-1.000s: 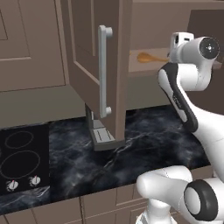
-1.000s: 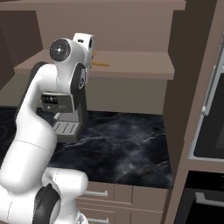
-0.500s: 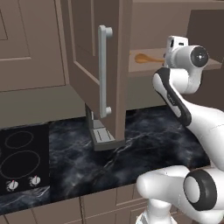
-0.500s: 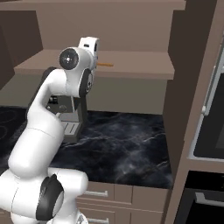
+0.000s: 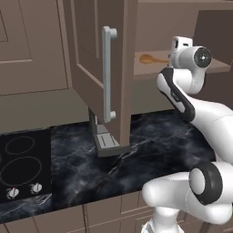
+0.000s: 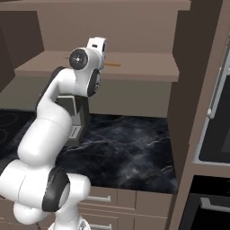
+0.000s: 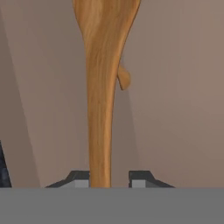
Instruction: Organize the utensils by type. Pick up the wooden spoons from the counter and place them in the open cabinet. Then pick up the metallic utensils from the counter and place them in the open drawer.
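Note:
My gripper point(image 7: 109, 177) is shut on the handle of a long orange-brown wooden spoon point(image 7: 103, 87), which runs straight ahead to its bowl. A small wooden tip point(image 7: 124, 78) shows just behind it. From the left base view the spoon's bowl point(image 5: 148, 58) lies over the shelf point(image 5: 214, 66) of the open cabinet, with the gripper point(image 5: 175, 50) at its handle end. In the right base view the handle point(image 6: 113, 64) sticks out past the hand above the shelf point(image 6: 143, 72). The black marble counter point(image 5: 150, 141) lies below. The metallic utensils and the drawer are out of view.
The cabinet door point(image 5: 98, 68) with its silver bar handle point(image 5: 107, 75) juts out left of the arm. A dark grey appliance point(image 5: 104, 139) stands on the counter below it. A cooktop point(image 5: 22, 164) is at the far left, an oven point(image 6: 215, 126) at the right.
The arm's upper joints have swung down and inward, and the hand has edged along the shelf. The held spoon has slid slightly deeper into the cabinet. The grip is unchanged.

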Robot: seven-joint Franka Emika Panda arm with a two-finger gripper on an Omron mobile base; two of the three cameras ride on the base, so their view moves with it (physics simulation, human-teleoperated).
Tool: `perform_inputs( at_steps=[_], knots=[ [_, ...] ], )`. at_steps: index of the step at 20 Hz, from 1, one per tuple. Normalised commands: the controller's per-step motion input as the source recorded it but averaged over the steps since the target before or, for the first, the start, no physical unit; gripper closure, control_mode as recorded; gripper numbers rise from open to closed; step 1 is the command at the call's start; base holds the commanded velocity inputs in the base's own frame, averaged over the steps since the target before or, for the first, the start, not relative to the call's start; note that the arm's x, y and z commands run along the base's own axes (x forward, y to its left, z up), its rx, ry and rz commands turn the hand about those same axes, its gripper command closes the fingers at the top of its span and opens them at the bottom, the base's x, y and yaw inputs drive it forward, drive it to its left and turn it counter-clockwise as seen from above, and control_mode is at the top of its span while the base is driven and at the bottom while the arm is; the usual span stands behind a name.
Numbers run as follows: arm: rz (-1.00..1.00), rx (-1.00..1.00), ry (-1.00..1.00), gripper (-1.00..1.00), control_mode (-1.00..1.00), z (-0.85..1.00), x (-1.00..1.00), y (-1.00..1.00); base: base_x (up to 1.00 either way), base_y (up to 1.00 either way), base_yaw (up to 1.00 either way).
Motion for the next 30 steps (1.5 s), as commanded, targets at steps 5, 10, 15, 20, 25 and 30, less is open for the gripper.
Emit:
perform_inputs(
  at_steps=[5, 10, 15, 20, 25, 30],
  knots=[
    [0.00, 0.00, 0.00, 1.00, -1.00, 0.00, 0.38, -0.09, 0.00, 0.00, 0.00],
    [0.00, 0.00, 0.00, 1.00, -1.00, 0.11, 0.42, -0.07, 0.00, 0.00, 0.00],
    [0.00, 0.00, 0.00, 1.00, -1.00, 0.04, 0.44, -0.03, 0.00, 0.00, 0.00],
    [0.00, 0.00, 0.00, 1.00, -1.00, 0.00, 0.43, -0.02, 0.00, 0.00, 0.00],
    [0.00, 0.00, -0.06, 1.00, -1.00, 0.00, 0.40, 0.00, 0.00, 0.00, 0.00],
    [0.00, 0.00, -0.14, 1.00, -1.00, 0.00, 0.25, 0.00, 0.00, 0.00, 0.00]
  ],
)
